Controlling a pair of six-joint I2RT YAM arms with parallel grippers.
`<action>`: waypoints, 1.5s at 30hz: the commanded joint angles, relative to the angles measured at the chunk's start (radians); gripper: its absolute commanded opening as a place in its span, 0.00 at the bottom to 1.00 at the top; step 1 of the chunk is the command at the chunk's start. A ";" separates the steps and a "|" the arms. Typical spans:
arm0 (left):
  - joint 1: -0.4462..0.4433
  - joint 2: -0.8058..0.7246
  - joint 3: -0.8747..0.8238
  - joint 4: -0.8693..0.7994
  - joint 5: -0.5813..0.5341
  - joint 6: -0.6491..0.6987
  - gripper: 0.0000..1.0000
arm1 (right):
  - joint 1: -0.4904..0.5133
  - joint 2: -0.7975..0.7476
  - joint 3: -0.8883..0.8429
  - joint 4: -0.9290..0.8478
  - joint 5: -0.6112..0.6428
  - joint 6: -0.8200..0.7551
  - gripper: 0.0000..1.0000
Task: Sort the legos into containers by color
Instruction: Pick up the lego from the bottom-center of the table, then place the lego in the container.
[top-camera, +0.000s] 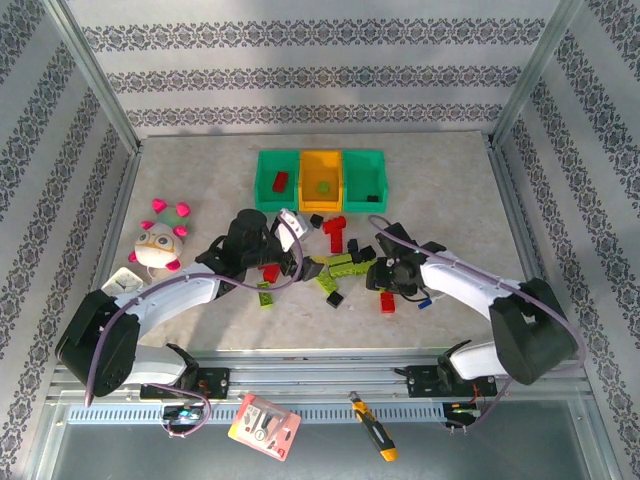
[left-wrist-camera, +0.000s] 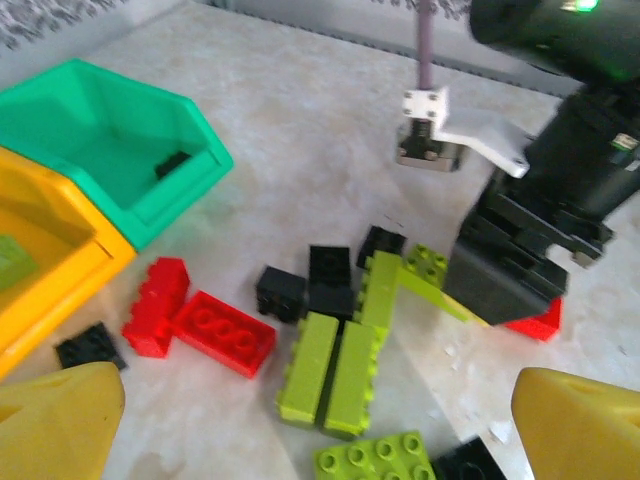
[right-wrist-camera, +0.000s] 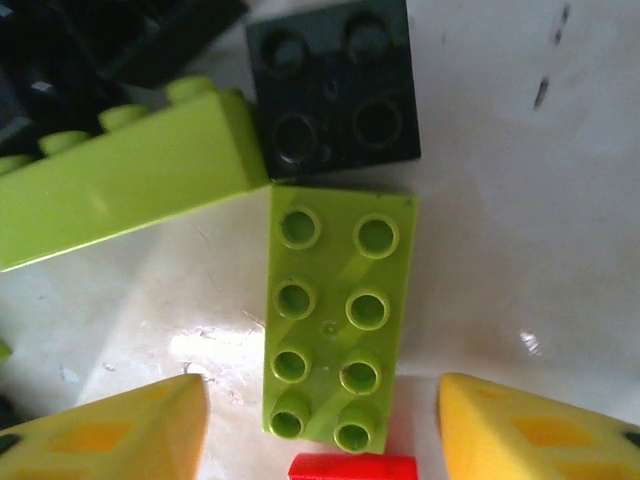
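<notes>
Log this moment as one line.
left end effector: open, at loose legos | right end effector: open, straddling lime brick, not gripping | containers: nearly empty

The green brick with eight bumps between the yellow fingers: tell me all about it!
The lime green brick is shiny plastic, eight studs in two rows, lying studs up on the pale table. A black square brick and a longer lime brick border one end; a red brick lies at the other. The open right gripper straddles it.
</notes>
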 joint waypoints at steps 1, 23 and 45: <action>-0.015 -0.011 -0.016 0.043 0.074 0.031 0.99 | 0.011 0.045 0.018 0.009 0.003 0.047 0.54; -0.015 -0.064 -0.085 0.063 -0.055 -0.059 0.99 | 0.025 -0.100 0.189 -0.010 0.076 -0.076 0.32; -0.014 -0.263 -0.214 -0.085 -0.327 -0.244 0.99 | 0.016 0.728 1.089 0.113 0.062 -0.374 0.33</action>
